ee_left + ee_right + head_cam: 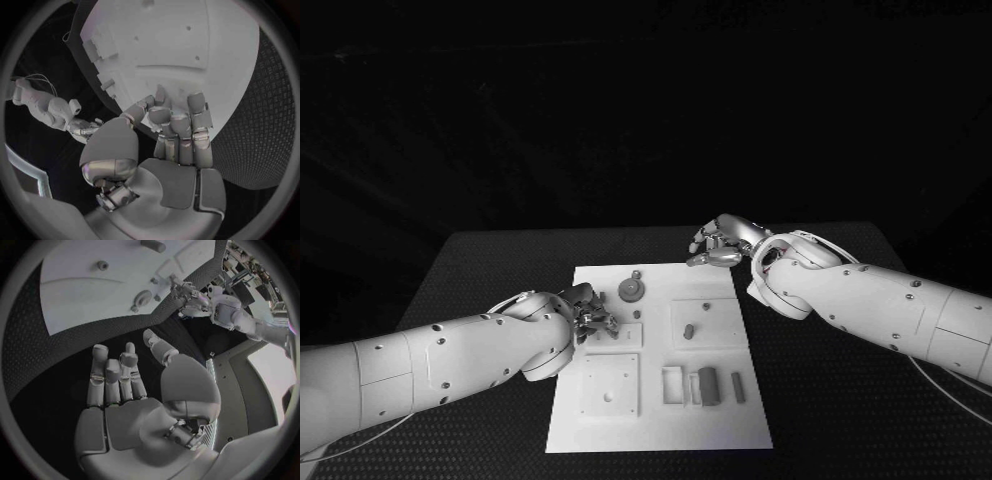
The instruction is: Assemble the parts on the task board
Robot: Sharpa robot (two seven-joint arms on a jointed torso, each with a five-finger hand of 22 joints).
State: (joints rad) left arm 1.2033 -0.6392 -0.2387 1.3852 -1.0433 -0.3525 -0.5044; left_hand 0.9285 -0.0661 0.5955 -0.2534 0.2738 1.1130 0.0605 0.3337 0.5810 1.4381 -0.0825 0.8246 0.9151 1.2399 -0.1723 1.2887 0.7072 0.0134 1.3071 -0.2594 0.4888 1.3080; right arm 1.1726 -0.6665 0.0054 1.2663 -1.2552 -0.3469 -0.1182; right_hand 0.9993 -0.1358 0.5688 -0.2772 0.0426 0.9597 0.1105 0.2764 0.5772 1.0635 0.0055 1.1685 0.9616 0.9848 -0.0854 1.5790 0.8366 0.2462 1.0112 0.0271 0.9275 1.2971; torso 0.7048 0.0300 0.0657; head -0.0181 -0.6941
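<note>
- A white task board (pixel 661 425) lies flat in the middle of a black table (pixel 488 260), with small grey parts spread over it.
- The left hand (pixel 583 312) hovers over the board's left edge, fingers curled over it near a small part; whether it actually grips anything cannot be told.
- The right hand (pixel 721 243) hovers just off the board's far right corner — fingers apart, holding nothing.
- A round disc-shaped part (pixel 632 291) sits on the board's far half, just beyond the left hand; a small peg (pixel 688 329) stands in a square recess to its right, and slim bar-shaped parts (pixel 708 385) lie near the front right.
- Risk, as a judgement: the left fingers crowd the edge, so a sideways move lower down could nudge the board or knock loose pieces out of their recesses.
- No brand, label or readable writing appears anywhere.
</note>
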